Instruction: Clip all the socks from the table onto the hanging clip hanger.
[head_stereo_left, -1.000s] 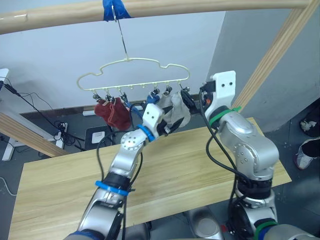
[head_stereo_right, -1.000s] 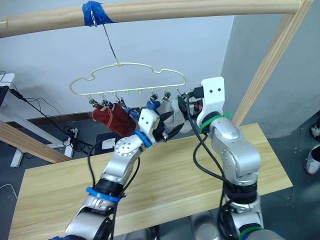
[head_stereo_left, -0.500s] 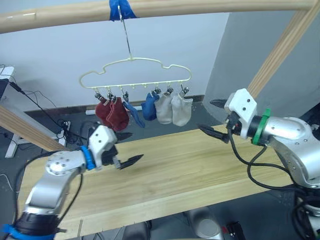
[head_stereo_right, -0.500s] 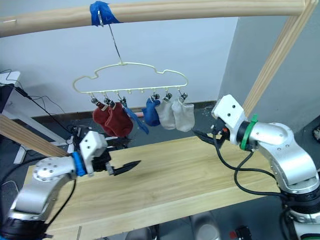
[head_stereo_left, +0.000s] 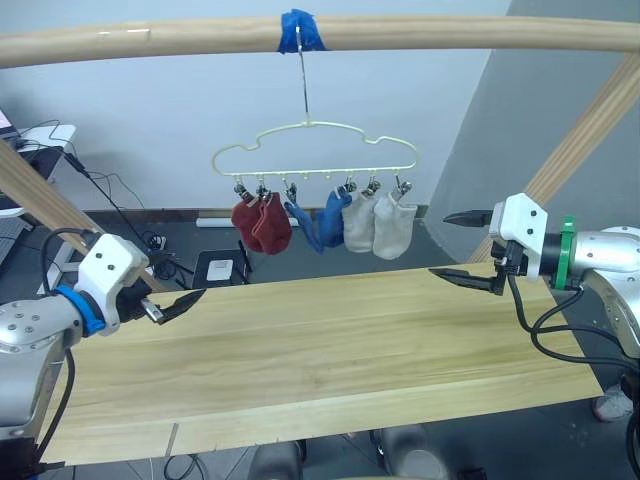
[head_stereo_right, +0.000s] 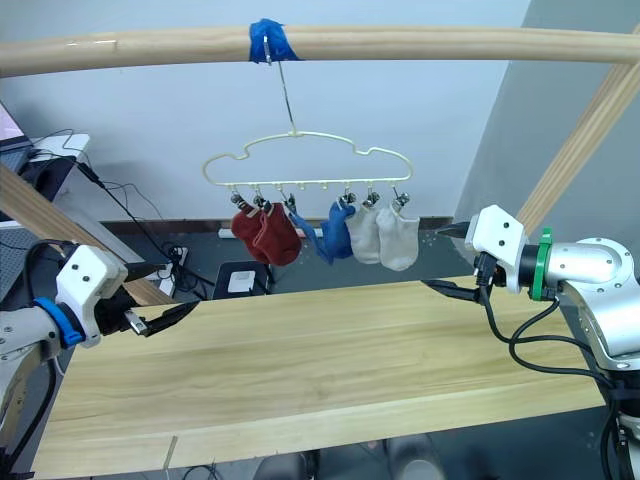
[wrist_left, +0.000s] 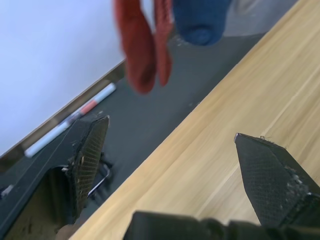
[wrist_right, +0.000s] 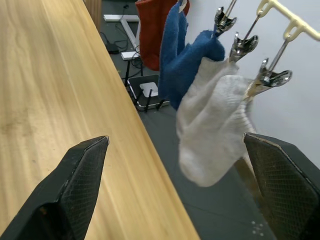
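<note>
Background here is pretty plain: a pale bluish-white wall (head_stereo_left: 150, 130) runs across the back, and on the right it gives way to a grey wall panel (head_stereo_left: 480, 130) that sits at an angle. The floor (head_stereo_left: 190, 235) is dark grey. A round wooden pole (head_stereo_left: 420, 33) spans the top with a wrap of blue tape (head_stereo_left: 298, 28) on it, and slanted poles (head_stereo_left: 585, 125) brace it on both sides. Over on the left there's a white desk (head_stereo_right: 60, 148) with black cables (head_stereo_left: 110, 195) trailing down the wall to a power strip (head_stereo_left: 152, 242) on the floor. A small dark box with a white label (head_stereo_left: 220, 268) sits on the floor under the pole. Lighting is even and soft.
</note>
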